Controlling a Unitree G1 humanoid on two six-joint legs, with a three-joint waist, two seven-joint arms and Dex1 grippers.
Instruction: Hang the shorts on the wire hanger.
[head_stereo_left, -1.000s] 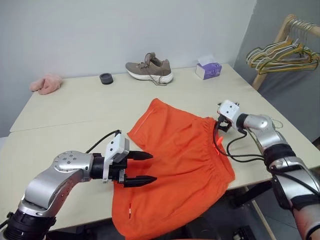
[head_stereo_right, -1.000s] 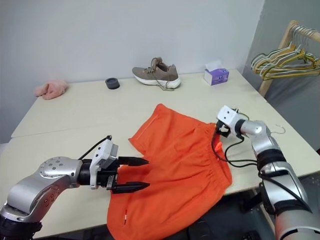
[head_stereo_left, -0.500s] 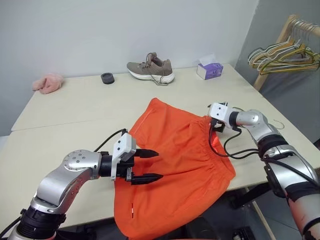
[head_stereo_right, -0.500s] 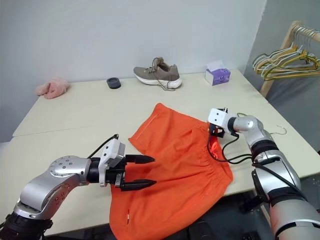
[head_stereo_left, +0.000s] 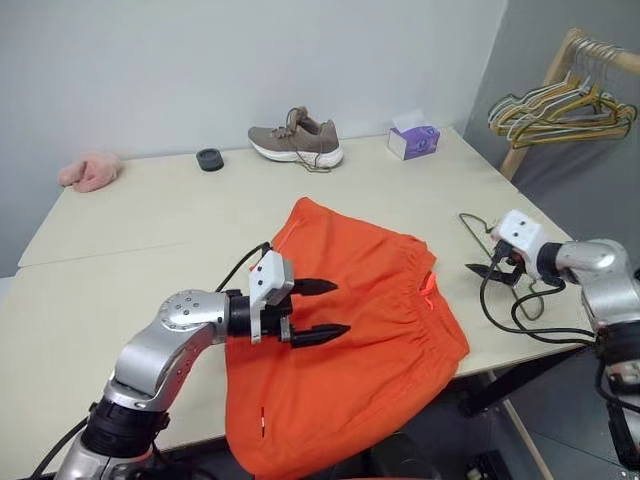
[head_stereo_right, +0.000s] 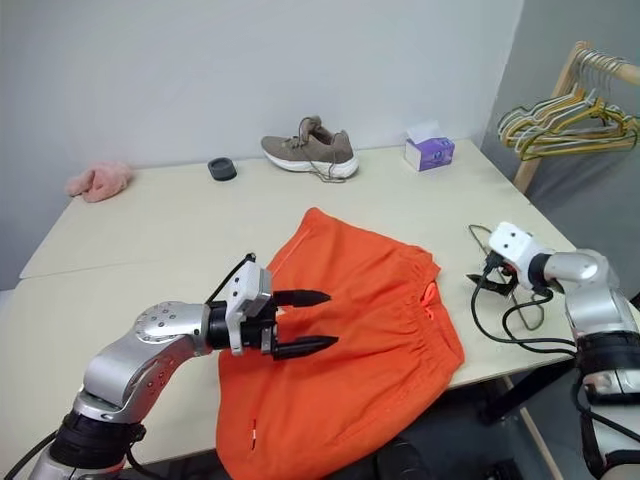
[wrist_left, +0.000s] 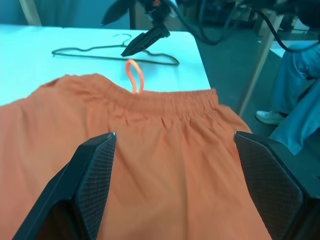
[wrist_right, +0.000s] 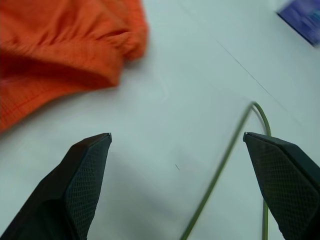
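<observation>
The orange shorts (head_stereo_left: 360, 340) lie spread across the table's front middle, their lower part hanging over the front edge and the drawstring loop (wrist_left: 132, 80) poking out of the waistband. My left gripper (head_stereo_left: 340, 307) hovers open just above the shorts' left half, with nothing between its fingers. The wire hanger (wrist_left: 100, 53) lies flat on the table to the right of the waistband. My right gripper (head_stereo_left: 488, 268) is low over it, open, with the thin wire (wrist_right: 226, 162) running on the table between its spread fingers.
At the back of the table stand a brown shoe (head_stereo_left: 297, 140), a purple tissue box (head_stereo_left: 414, 140), a small black ring (head_stereo_left: 210, 158) and a pink fluffy thing (head_stereo_left: 88, 170). A wooden rack with pastel hangers (head_stereo_left: 560, 105) stands at the far right. A person's legs (wrist_left: 295, 110) are beyond the table's right edge.
My right gripper has left the shorts' waistband and swung right to the wire hanger. My left gripper has shifted a little right, further over the shorts. Both stay open.
</observation>
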